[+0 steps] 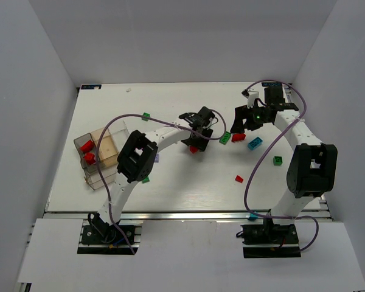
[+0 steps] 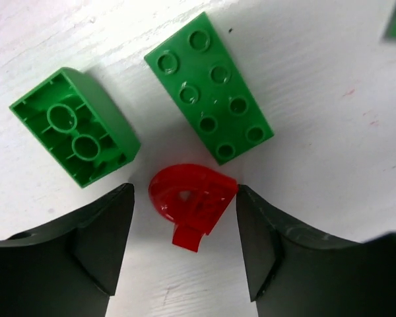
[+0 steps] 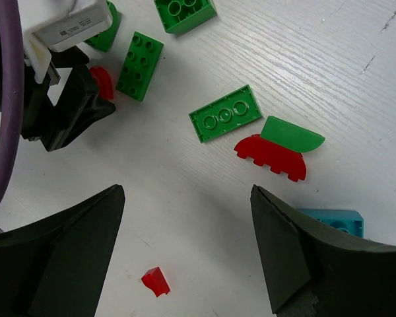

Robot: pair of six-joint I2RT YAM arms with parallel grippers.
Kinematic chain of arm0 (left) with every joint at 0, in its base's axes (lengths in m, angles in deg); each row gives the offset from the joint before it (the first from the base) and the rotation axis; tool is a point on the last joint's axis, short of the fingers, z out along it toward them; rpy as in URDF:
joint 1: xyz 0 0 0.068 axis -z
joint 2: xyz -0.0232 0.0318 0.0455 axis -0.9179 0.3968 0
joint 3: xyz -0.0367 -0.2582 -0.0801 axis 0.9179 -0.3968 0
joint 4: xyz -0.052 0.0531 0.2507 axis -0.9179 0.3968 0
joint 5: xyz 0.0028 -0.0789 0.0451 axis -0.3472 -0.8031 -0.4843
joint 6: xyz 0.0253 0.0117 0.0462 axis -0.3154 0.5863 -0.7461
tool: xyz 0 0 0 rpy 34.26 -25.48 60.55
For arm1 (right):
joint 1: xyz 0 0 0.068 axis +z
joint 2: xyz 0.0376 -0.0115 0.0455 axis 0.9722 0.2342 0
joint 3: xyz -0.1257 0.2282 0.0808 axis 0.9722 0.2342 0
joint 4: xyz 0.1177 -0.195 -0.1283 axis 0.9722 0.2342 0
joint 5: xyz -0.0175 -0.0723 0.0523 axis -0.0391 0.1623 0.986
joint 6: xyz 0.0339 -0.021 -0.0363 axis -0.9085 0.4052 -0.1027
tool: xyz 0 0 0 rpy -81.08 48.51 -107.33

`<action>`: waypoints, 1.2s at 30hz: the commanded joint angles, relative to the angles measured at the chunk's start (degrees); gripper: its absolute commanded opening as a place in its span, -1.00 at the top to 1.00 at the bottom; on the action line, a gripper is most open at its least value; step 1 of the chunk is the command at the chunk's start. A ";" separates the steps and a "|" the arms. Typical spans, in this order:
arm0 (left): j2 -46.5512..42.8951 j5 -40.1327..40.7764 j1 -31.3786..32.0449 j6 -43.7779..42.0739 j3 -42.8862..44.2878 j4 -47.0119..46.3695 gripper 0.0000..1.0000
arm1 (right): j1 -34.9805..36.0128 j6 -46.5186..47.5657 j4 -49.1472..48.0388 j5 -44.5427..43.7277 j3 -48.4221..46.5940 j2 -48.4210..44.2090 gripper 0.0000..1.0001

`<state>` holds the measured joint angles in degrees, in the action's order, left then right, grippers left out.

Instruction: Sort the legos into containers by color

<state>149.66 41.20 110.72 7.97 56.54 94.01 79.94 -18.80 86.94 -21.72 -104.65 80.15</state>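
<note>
Left wrist view has the left claw [image 2: 185, 218] open around, but not gripping, the rounded red lego [image 2: 191, 197], glossy with a small tab, lying on the counter [image 2: 330, 72] just beside a studded green brick [image 2: 211, 89] and an upturned green brick [image 2: 76, 125], so closing could squirt its curved edge sideways or snag a neighbour.

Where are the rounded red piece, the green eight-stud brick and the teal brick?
rounded red piece [image 2: 197, 193]: left wrist view, round body.
green eight-stud brick [image 2: 210, 97]: left wrist view, studded top.
teal brick [image 1: 254, 144]: top external view, top face.
</note>
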 commanded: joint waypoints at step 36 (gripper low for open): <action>-55.27 22.10 -40.48 16.02 -39.99 3.37 0.99 | 2.67 4.59 -2.50 5.12 3.24 -2.70 -0.55</action>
<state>96.48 60.26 74.41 23.29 18.21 96.66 82.65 -15.30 86.22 -17.75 -101.63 79.98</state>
